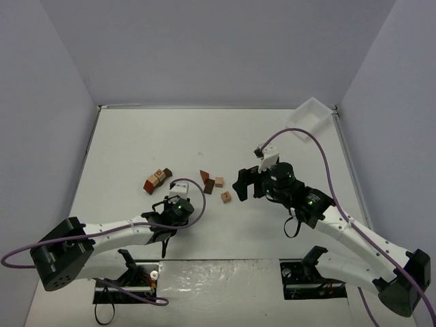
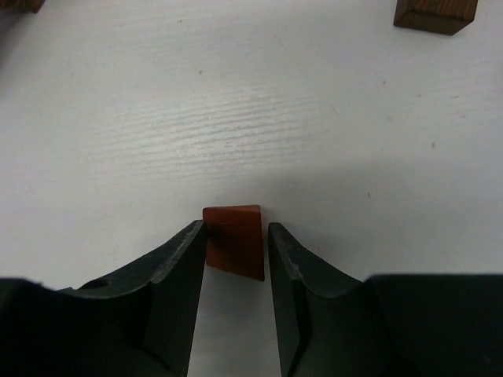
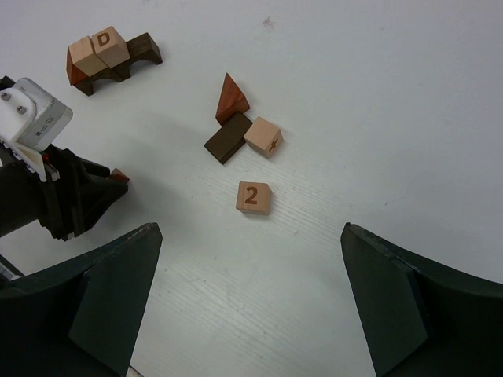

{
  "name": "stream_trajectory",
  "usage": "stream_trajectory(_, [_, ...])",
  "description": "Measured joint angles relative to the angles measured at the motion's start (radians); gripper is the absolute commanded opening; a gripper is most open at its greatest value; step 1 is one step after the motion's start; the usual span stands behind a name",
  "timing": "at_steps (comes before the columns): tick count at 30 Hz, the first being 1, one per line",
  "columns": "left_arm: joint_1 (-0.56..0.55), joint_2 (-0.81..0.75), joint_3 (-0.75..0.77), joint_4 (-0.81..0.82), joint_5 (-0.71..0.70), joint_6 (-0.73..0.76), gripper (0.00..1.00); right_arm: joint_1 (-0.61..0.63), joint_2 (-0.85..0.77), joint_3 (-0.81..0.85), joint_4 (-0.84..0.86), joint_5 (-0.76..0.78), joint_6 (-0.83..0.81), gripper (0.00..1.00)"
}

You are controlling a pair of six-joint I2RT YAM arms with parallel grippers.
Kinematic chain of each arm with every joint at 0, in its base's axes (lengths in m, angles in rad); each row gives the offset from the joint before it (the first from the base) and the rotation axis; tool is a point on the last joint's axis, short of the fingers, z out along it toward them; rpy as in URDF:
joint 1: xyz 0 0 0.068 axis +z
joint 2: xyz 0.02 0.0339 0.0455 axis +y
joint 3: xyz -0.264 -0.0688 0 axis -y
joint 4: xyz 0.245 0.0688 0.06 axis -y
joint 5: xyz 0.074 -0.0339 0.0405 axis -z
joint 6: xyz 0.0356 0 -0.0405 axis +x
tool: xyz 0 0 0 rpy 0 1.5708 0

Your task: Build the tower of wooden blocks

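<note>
The tower [image 1: 158, 178] is a low cluster at mid-left: two pale cubes, one printed "D", on dark brown and red-brown blocks [image 3: 110, 55]. My left gripper [image 2: 236, 228] is low over the table below the cluster, open a crack around a small red-brown block [image 2: 234, 239]. Its left finger touches the block and a thin gap shows at its right finger. My right gripper [image 3: 251, 232] stands wide open and holds nothing, just right of a pale cube printed "2" [image 3: 253, 196]. Behind that cube lie a red-brown wedge [image 3: 230, 98], a dark brown block [image 3: 228, 141] and a pale cube [image 3: 263, 137].
A white plastic tray [image 1: 313, 109] leans at the back right corner. Purple cables loop off both arms. Grey walls close in the table on three sides. The left gripper [image 1: 172, 208] and the right gripper [image 1: 248, 184] are about a hand's width apart.
</note>
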Motion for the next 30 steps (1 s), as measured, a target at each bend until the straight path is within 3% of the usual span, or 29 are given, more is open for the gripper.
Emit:
stream_trajectory(6, [-0.048,-0.064,-0.001,-0.099,-0.041,-0.097,0.41,0.000,0.000,0.000,0.000,-0.016,-0.002,0.96])
stream_trajectory(10, [-0.051,-0.177,0.077,-0.267,-0.094,-0.220,0.62,0.000,0.000,-0.001,-0.001,-0.020,-0.002,0.96])
stream_trajectory(14, [-0.051,-0.237,0.236,-0.444,-0.144,-0.427,0.67,0.000,-0.001,-0.001,-0.001,-0.028,-0.003,0.96])
stream_trajectory(21, [-0.049,-0.107,0.349,-0.583,-0.069,-0.770,0.76,0.000,-0.002,-0.001,-0.002,-0.040,-0.009,0.96])
stream_trajectory(30, [-0.044,-0.013,0.351,-0.668,0.025,-1.102,0.76,0.000,-0.047,-0.002,-0.003,-0.069,-0.019,0.97])
